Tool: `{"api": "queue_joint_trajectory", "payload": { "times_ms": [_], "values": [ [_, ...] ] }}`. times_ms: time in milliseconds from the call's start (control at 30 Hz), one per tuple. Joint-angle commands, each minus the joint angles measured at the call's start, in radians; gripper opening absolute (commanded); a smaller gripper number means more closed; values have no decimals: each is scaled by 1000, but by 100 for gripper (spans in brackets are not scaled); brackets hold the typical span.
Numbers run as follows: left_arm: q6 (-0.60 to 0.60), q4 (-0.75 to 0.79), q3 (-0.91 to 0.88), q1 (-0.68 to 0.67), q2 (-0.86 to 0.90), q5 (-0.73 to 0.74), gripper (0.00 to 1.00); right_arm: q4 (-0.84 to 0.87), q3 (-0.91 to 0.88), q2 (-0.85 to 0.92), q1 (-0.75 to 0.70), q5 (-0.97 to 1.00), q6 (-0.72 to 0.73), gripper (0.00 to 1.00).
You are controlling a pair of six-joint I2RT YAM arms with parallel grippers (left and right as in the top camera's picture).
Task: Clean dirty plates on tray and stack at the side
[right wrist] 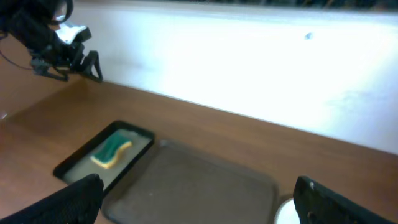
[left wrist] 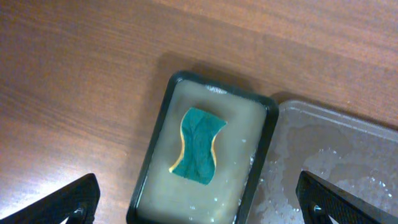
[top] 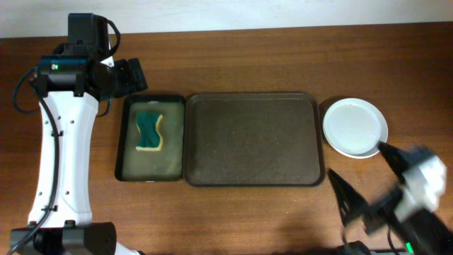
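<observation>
The white plates (top: 355, 127) lie as one stack on the table, right of the dark brown tray (top: 249, 139), which holds nothing. I cannot tell how many plates are in the stack; its top looks clean. My left gripper (top: 131, 75) is open and empty, high above the table's back left. In the left wrist view the left gripper (left wrist: 199, 205) hangs over the small black tray (left wrist: 155, 134). My right gripper (top: 357, 164) is open and empty, just in front of the stack. The right wrist view shows the right gripper (right wrist: 199, 202), the brown tray (right wrist: 186, 180) and a plate edge (right wrist: 287, 213).
The small black tray (top: 122, 142) of cloudy water stands against the brown tray's left side, with a green and yellow sponge (top: 149, 130) lying in it. The sponge also shows in the left wrist view (left wrist: 199, 146) and the right wrist view (right wrist: 112, 150). A pale wall (right wrist: 249, 62) runs behind the table.
</observation>
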Motion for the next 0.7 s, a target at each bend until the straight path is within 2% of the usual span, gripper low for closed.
{"api": "queue_joint_trajectory", "payload": {
  "times_ms": [0, 67, 133, 167, 233, 367, 467, 567, 667],
  "values": [
    [-10, 4, 0, 2, 0, 0, 99, 105, -232, -227, -44, 48, -7, 98],
    [-10, 4, 0, 2, 0, 0, 99, 237, -452, -376, -100, 42, -6, 98],
    [-10, 4, 0, 2, 0, 0, 99, 433, -648, -462, -138, 40, -6, 98],
    [-10, 4, 0, 2, 0, 0, 99, 584, -761, -496, -147, 40, -6, 98],
    [-10, 4, 0, 2, 0, 0, 99, 842, -932, -523, -148, 40, -6, 98],
    [-10, 4, 0, 2, 0, 0, 99, 1069, -1141, -523, -147, 40, 28, 98],
    [-10, 4, 0, 2, 0, 0, 99, 1092, -1260, -523, -147, 37, 35, 98],
    [-10, 4, 0, 2, 0, 0, 100, 1069, -1294, -523, -147, 25, 34, 99],
    [-10, 4, 0, 2, 0, 0, 99, 954, -1317, -523, -147, 41, 15, 99]
  ]
}}
